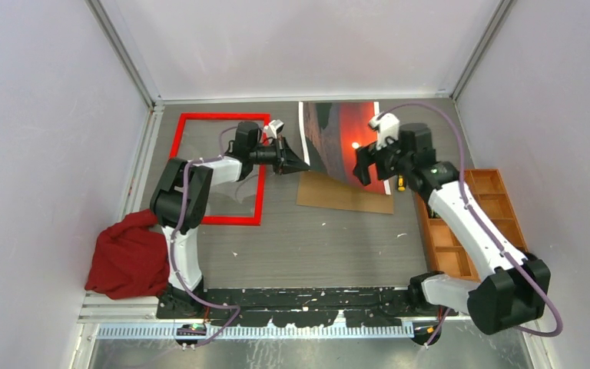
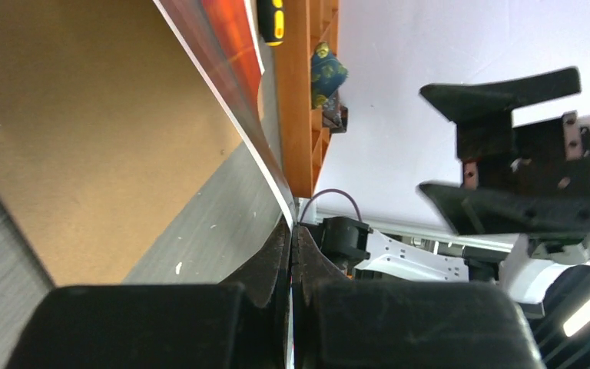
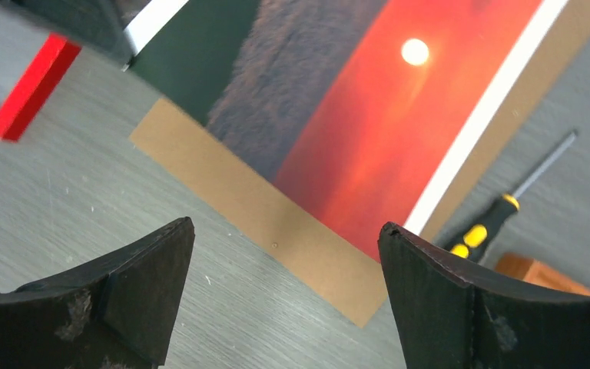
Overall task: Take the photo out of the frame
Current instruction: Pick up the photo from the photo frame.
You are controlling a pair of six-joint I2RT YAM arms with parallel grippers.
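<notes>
I find the left gripper (image 1: 301, 164) pinched shut on the near-left corner of the photo (image 1: 343, 138). From that pinch the sheet slopes down in a curve, print side up, above the brown backing board (image 1: 342, 196) lying flat beneath it. The frame (image 1: 234, 221) rests on the table to the left, apart from the photo, with the left arm crossing over it. The right gripper (image 1: 372, 171) hovers over the photo's right edge with its jaws spread wide, holding nothing. A yellow-and-black screwdriver (image 3: 476, 231) lies just beside the board, near the orange tray (image 1: 482, 172).
</notes>
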